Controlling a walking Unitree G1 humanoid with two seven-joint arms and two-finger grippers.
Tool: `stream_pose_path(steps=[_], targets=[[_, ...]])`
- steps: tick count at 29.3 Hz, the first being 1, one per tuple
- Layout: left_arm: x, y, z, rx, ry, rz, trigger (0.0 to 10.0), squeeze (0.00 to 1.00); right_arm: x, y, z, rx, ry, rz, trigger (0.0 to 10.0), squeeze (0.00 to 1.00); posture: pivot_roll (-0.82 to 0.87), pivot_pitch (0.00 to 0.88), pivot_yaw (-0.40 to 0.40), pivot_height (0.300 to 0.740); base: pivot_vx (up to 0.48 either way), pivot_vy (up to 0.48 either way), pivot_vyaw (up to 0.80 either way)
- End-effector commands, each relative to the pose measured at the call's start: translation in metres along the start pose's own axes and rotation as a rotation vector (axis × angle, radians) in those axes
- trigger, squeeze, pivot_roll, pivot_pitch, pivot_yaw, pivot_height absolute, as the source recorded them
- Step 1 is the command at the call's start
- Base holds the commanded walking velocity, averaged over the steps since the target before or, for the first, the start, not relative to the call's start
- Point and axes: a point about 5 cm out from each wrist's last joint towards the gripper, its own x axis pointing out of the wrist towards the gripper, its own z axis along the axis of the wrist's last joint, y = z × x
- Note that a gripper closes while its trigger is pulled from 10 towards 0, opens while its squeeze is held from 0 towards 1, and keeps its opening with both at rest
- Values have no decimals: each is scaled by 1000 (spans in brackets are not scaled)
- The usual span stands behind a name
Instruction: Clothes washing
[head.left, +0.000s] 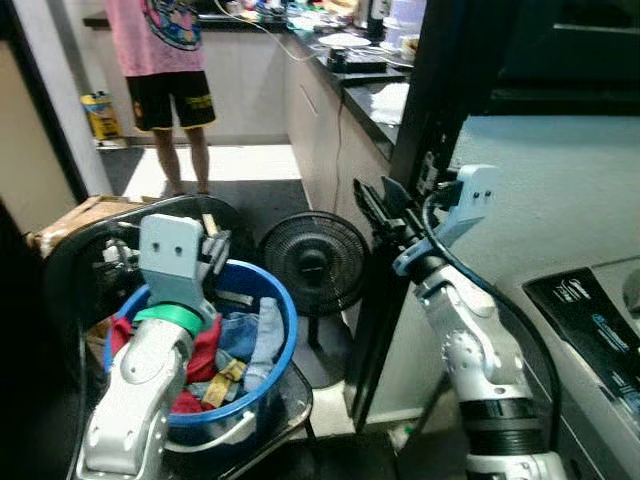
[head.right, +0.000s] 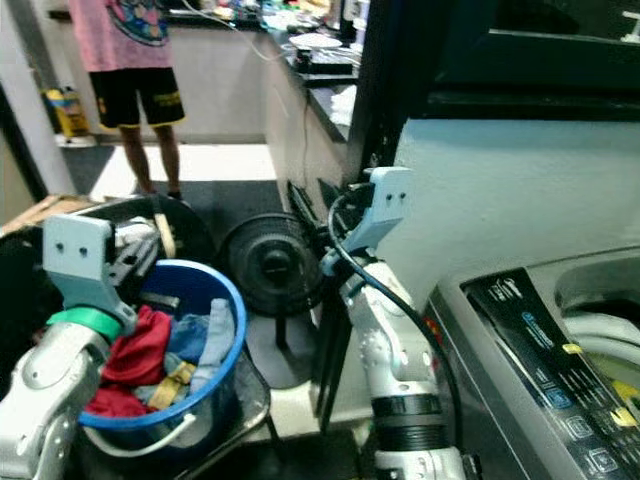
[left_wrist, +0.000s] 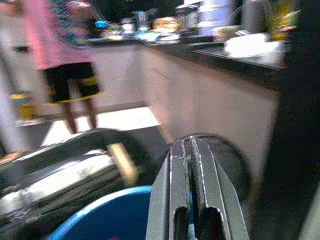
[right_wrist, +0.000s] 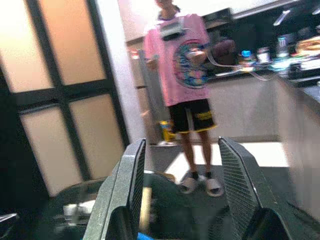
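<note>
While the left tool (head.left: 213, 248) hangs over the far rim of the round blue plastic tub (head.left: 283, 345), its two black fingers (left_wrist: 192, 190) are pressed flat together with nothing between them. That tub sits on a dark frame at the robot's left and holds a crumpled heap of laundry (head.left: 225, 355): red cloth, pale blue cloth and a bit of yellow. Just beyond the tub stands a black floor fan (head.left: 314, 262) with a round wire grille. Farther back a person (head.left: 165, 60) in a pink printed shirt and black shorts stands on the dark floor beside a dark-topped bench (head.left: 345, 60) crowded with kitchen things. The right tool (head.left: 375, 210) is raised in the air near a black upright post, well apart from the laundry; its ribbed fingers (right_wrist: 237, 185) are spread wide and hold nothing. At the far right is the grey top-loading washing machine (head.right: 545, 370), with a glossy black control panel and its tub open.
</note>
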Motion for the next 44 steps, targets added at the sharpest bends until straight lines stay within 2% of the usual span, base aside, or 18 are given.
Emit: stream_pose_path(steps=[1,5,6,8,9,10,11,12,14,15,16,19,22,26,32,35,40,44], targets=[[0,-2,-11,-16,49,-17,10000,0,-1,3,-3,-10,12,12,10000,0,23,0,4,740,0,0,800],[0,-2,-11,-16,49,-17,10000,0,-1,3,-3,-10,12,12,10000,0,23,0,4,740,0,0,800],[2,-4,-20,-5,95,-33,10000,0,-5,1,-10,-32,37,10,10000,0,16,0,9,740,0,0,800],[2,-4,-20,-5,95,-33,10000,0,-5,1,-10,-32,37,10,10000,0,16,0,9,740,0,0,800],[1,-6,-34,35,157,-57,10000,0,-11,0,-17,-36,61,1,10000,0,7,0,32,740,0,0,800],[1,-6,-34,35,157,-57,10000,0,-11,0,-17,-36,61,1,10000,0,7,0,32,740,0,0,800],[-2,-6,-48,63,208,-74,10000,0,-17,-2,-23,-36,83,-8,10000,0,1,0,40,740,0,0,800],[-2,-6,-48,63,208,-74,10000,0,-17,-2,-23,-36,83,-8,10000,0,1,0,40,740,0,0,800],[-7,-5,-62,42,251,-74,10000,0,-24,-4,-32,-33,118,-18,10000,0,-3,0,39,740,0,0,800],[-7,-5,-62,42,251,-74,10000,0,-24,-4,-32,-33,118,-18,10000,0,-3,0,39,740,0,0,800],[-8,-3,-65,-47,244,-45,10000,0,-28,-5,-40,-42,150,-16,10000,0,-8,0,37,740,0,0,800],[-10,-3,-67,-90,239,-31,10000,0,-34,-9,-48,-47,186,-41,10000,0,-9,0,36,740,0,0,800],[-11,-4,-67,-96,233,-34,10000,0,-38,-13,-54,-49,207,-67,10000,0,-10,0,35,740,0,0,800],[-11,-3,-72,-95,206,-27,10000,0,-57,-31,-72,-16,292,-230,10000,0,-19,0,46,740,0,0,0],[-12,-3,-84,-109,221,-23,10000,0,-67,-35,-79,-32,321,-260,10000,0,-32,0,70,740,0,0,0],[-11,-5,-88,-106,239,-39,10000,0,-71,-41,-84,-98,355,-303,10000,0,-42,0,83,740,287,0,0],[-6,-8,-88,-102,229,-51,10000,0,-78,-51,-86,-93,358,-372,10000,0,-47,0,79,740,319,0,0],[-4,-10,-88,-98,218,-56,10000,0,-76,-49,-84,-77,346,-336,10000,0,-48,0,79,740,327,0,0]])
